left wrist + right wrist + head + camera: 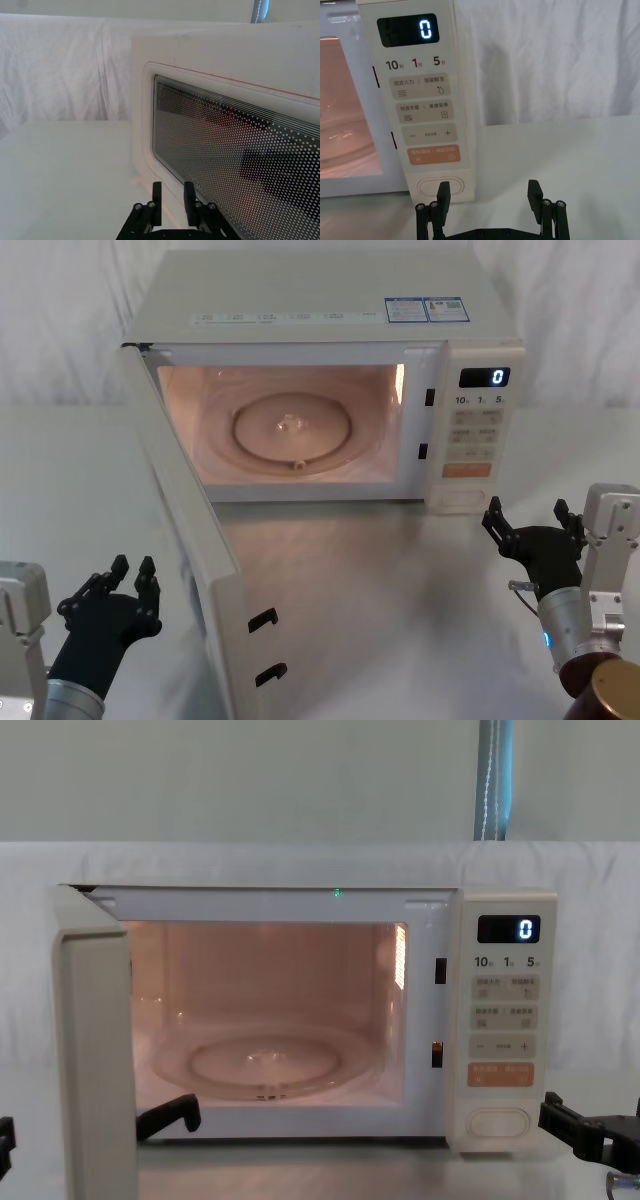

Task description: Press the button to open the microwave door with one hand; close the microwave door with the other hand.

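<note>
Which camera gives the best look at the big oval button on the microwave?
The right wrist view: the button faces it close up, behind the right tool. The chest view shows it smaller and the head view smaller still, from above.

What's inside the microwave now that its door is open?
Inside the lit cream microwave sits a round glass turntable, with no food on it. The open cream door hides nothing inside.

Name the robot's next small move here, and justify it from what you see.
Probably bring the left gripper against the outer face of the microwave door and start pushing it shut: the door stands wide open, the lit cavity is exposed, and the right gripper sits apart from the button.
</note>
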